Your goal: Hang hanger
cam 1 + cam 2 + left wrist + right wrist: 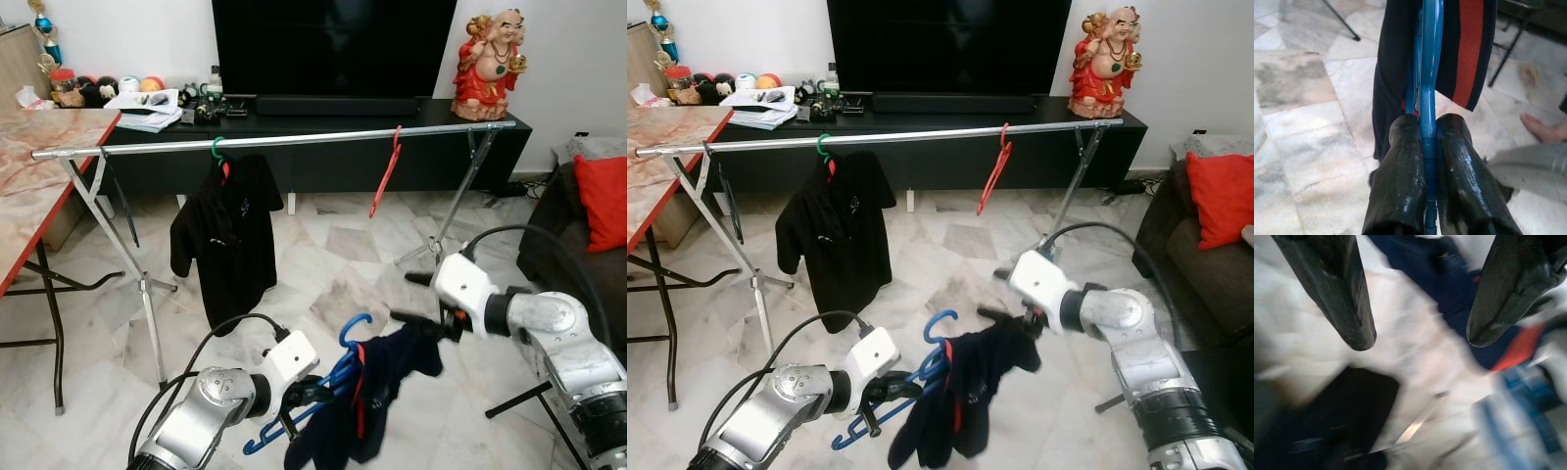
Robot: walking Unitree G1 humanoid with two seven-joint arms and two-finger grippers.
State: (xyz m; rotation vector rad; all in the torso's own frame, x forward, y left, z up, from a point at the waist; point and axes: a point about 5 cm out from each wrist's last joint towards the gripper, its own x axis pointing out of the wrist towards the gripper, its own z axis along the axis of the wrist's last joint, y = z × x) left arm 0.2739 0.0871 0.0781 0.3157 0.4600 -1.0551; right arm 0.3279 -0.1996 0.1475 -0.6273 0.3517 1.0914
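Observation:
My left gripper [312,392] is shut on the lower bar of a blue hanger [345,364], low in front of me. In the left wrist view both fingers [1405,161] clamp the blue bar [1429,73]. A navy garment with a red stripe [377,392] droops from that hanger. My right gripper [409,298] is open, just right of the garment's upper edge; its wrist view is blurred, with navy cloth [1449,279] between the fingers. Beyond stands a silver clothes rail [294,140] with a black shirt [227,230] on a green hanger [217,150] and an empty red hanger [387,176].
A marble-topped folding table [39,166] stands on my left. A black TV console [323,117] runs behind the rail. The rail's crossed legs [137,264] spread over the marble floor. A dark sofa with a red cushion [600,201] is at right. A person's foot [1542,129] is nearby.

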